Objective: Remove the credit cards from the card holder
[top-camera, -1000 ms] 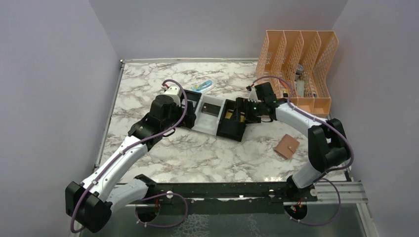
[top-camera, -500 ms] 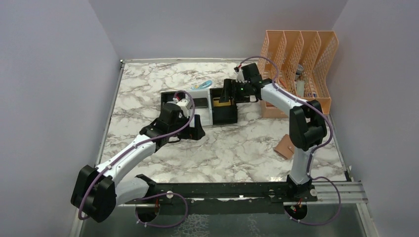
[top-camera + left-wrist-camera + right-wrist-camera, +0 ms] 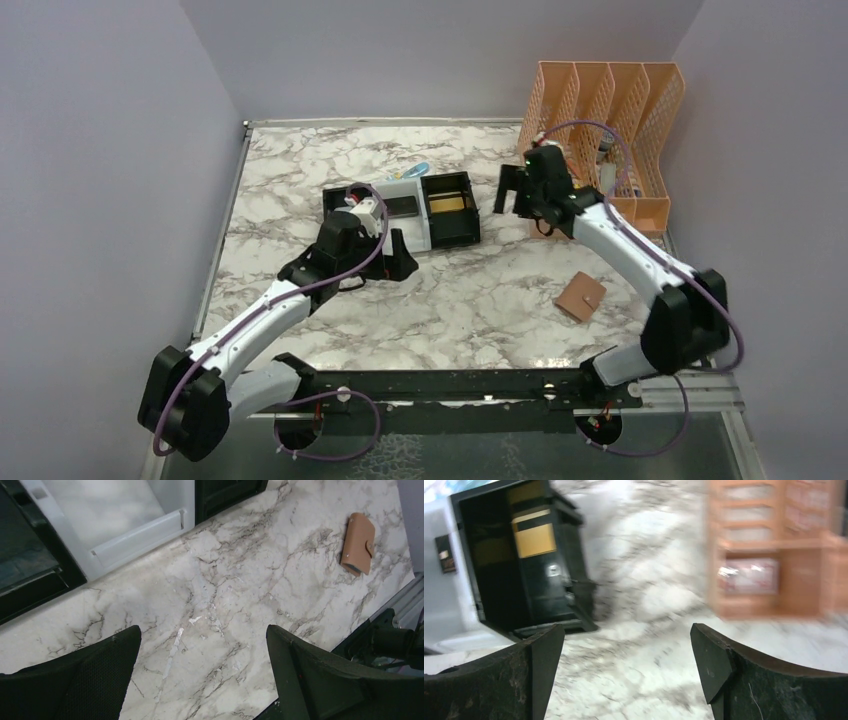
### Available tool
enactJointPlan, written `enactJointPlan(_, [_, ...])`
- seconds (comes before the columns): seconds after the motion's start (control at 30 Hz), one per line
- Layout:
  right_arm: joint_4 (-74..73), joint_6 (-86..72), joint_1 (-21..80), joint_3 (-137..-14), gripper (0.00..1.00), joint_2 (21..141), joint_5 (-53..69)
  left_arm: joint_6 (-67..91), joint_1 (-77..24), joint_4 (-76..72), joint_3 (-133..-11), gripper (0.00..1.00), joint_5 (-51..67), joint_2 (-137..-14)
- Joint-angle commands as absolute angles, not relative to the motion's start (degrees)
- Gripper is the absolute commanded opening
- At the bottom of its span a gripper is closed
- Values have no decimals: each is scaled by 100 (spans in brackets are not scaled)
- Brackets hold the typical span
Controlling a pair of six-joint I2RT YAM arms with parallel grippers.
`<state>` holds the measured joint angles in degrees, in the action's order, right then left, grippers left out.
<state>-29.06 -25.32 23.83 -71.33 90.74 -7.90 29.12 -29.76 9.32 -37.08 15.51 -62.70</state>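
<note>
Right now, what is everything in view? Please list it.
table: one, white-grey marble, under everything
tray: one, black and white, table centre
gold credit card: one, gold, tray's right black compartment
dark credit card: one, dark, tray's white compartment
card holder: one, tan, closed, table's near right
file rack: one, orange, far right corner
small object: one, pale blue, behind tray
left gripper: one, black, open, before tray
right gripper: one, black, open, between tray and file rack

no text or label is legible (right-wrist view blurred).
</note>
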Motion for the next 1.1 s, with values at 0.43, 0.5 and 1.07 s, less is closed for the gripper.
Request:
enactJointPlan(0.43, [-3301,-4189,-257,-4324,99,7061,-1824,2615,-2991,1494,-3706,99,-933,-4812])
enactJointPlan(0.5, [-3209,-4268,-284,-4165,99,7168,-1799,2582,-2993,1658,-3745,99,-1006,-4739])
enactJointPlan(1.07, [-1956,-3423,829,-3037,85,7954,1719,2483,-2988,1764,-3703,99,-1098,-4690])
